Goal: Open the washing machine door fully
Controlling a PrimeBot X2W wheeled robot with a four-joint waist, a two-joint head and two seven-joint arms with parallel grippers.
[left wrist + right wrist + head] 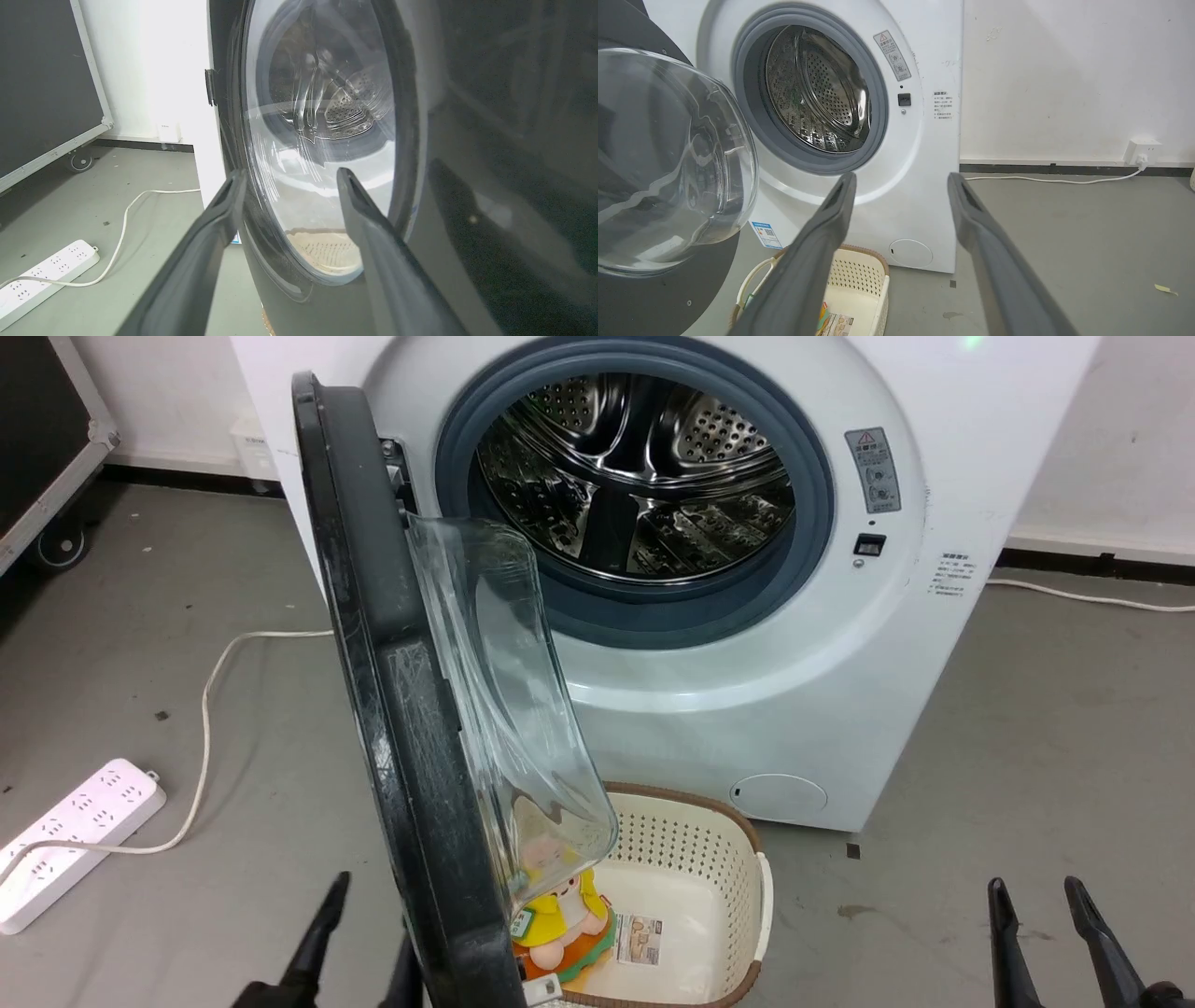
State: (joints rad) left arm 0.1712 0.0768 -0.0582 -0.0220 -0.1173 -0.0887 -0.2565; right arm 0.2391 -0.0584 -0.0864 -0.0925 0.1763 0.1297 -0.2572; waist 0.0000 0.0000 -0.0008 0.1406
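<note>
Seen from the left wrist: the door (pixel 490 186), its glossy outer face. Seen from the right wrist: the inner side of its glass bowl (pixel 668 163), the drum (pixel 817 93), a socket (pixel 1141 150). In the basket (pixel 738 859) on the floor (pixel 1027 709) below: a toy (pixel 560 924) and a card (pixel 639 938). Stands upright, hinged at the machine's (pixel 840 709) left, swung about square to its front, free edge toward the robot. Left hand (pixel 373 915) open, empty, just beside the outer face. Right hand (pixel 1036 887) open, empty, well apart.
</note>
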